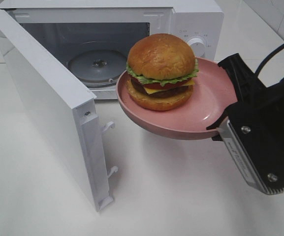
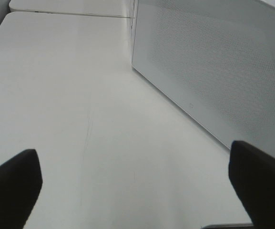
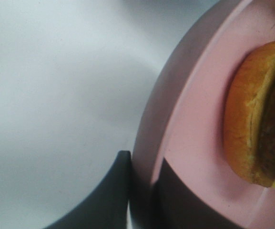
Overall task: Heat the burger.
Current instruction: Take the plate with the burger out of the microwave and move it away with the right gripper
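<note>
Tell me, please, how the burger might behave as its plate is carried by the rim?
The burger sits loose and tall on the glossy pink plate, so it may slide. Its stacked layers could shift. Rim-held by the right end effector, the plate might sag.

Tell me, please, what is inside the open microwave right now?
Inside the microwave only the round glass turntable shows on the cavity floor, with nothing on it. The burger sits on the pink plate outside, hiding the cavity's right corner, held by the right gripper.
</note>
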Action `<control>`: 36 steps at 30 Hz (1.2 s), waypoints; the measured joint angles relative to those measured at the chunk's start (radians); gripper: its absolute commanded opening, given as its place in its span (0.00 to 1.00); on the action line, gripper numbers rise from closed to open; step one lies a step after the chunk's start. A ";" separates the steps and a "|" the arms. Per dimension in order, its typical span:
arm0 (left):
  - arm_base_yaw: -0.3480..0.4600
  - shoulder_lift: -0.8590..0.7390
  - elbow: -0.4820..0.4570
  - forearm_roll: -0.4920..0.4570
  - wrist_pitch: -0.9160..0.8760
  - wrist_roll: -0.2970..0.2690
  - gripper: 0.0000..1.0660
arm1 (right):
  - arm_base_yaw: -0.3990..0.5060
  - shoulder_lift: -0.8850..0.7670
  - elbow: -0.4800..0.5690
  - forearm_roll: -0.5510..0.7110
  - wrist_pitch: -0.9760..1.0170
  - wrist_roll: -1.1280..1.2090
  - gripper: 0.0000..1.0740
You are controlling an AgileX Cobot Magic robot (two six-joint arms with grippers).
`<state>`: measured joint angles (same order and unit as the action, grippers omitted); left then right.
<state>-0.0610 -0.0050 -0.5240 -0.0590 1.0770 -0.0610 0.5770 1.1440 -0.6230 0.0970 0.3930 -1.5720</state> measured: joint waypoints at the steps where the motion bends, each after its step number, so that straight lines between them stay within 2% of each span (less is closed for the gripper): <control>1: 0.000 0.000 0.000 0.000 0.000 0.000 0.94 | 0.000 -0.037 0.016 -0.024 0.016 0.024 0.00; 19: 0.000 0.000 0.000 0.000 0.000 0.000 0.94 | 0.000 -0.327 0.116 -0.147 0.209 0.192 0.01; 26: 0.000 0.000 0.000 0.000 0.000 0.000 0.94 | 0.000 -0.451 0.170 -0.269 0.316 0.394 0.01; 32: 0.000 0.000 0.000 0.000 0.000 0.000 0.94 | 0.000 -0.460 0.176 -0.352 0.375 0.525 0.01; 36: 0.000 0.000 0.000 0.000 0.000 0.000 0.94 | 0.000 -0.460 0.176 -0.439 0.379 0.694 0.01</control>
<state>-0.0610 -0.0050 -0.5240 -0.0590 1.0770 -0.0610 0.5770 0.6840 -0.4470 -0.3420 0.7720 -0.8780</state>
